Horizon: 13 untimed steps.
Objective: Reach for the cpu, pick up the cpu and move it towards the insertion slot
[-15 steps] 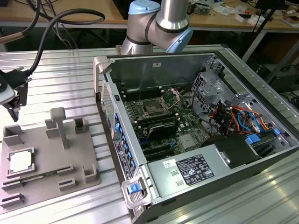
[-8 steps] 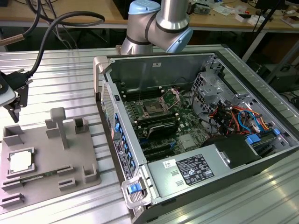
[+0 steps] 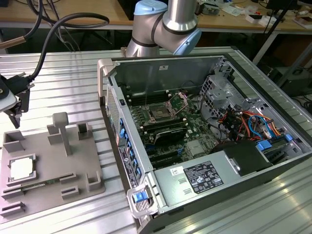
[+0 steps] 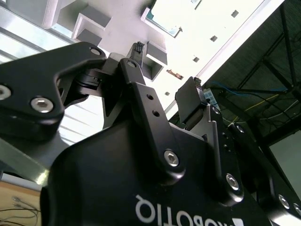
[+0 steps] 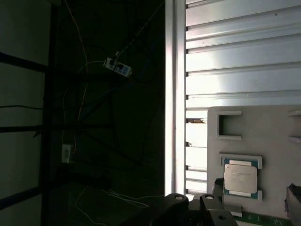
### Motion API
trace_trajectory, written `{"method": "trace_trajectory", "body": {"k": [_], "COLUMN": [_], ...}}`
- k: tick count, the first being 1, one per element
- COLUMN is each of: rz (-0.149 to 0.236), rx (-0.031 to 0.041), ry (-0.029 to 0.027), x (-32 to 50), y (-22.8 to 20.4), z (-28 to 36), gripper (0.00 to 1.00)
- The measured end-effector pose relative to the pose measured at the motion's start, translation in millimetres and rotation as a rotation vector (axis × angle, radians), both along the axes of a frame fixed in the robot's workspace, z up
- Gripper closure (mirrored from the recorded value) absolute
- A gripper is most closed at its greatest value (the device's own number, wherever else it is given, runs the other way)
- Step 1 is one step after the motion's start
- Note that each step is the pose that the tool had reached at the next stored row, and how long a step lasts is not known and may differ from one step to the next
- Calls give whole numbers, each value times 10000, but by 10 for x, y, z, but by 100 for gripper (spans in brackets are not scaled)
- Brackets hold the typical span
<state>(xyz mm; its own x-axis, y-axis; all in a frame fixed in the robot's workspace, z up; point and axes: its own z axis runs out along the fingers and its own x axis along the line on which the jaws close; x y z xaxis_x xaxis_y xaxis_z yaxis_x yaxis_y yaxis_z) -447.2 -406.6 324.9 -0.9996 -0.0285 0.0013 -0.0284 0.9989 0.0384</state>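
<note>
Your gripper (image 3: 16,113) hangs at the exterior view's left edge, above the far corner of the tray (image 3: 48,161). In the second wrist view its fingers (image 4: 136,49) stand spread with nothing between them. The cpu (image 3: 22,169) lies flat in its nest on that tray, well apart from the gripper. The first wrist view shows it (image 5: 240,179) boxed in by low brackets on two sides.

I'd judge those brackets the main hazard. If the fingers come down slightly off line they would land on a bracket rather than on the chip's thin edges, and a shallow pinch on so flat a part could let it tilt or slip. The posts (image 3: 62,131) standing on the tray are near enough to catch a finger on a sideways move. The cable (image 3: 73,19) looping over the table (image 3: 63,83) could drag or snag. The case (image 3: 161,63) wall also stands between the tray and the slot (image 3: 160,113), so a low carry would strike it.

Besides the cpu, the tray holds a green strip (image 3: 29,184) just beside it. The open case holds the board with the slot, whose clamp looks raised, along with bundled wires and a power unit.
</note>
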Motion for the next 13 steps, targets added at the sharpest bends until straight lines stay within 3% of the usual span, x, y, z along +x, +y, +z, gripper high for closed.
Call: {"method": "trace_trajectory", "body": {"k": [8,13], "rz": [0,0], "rx": [0,2], "ry": [0,-1], "x": [0,0], "y": [0,-8], "z": [-32,-133], "gripper": [44,44]}}
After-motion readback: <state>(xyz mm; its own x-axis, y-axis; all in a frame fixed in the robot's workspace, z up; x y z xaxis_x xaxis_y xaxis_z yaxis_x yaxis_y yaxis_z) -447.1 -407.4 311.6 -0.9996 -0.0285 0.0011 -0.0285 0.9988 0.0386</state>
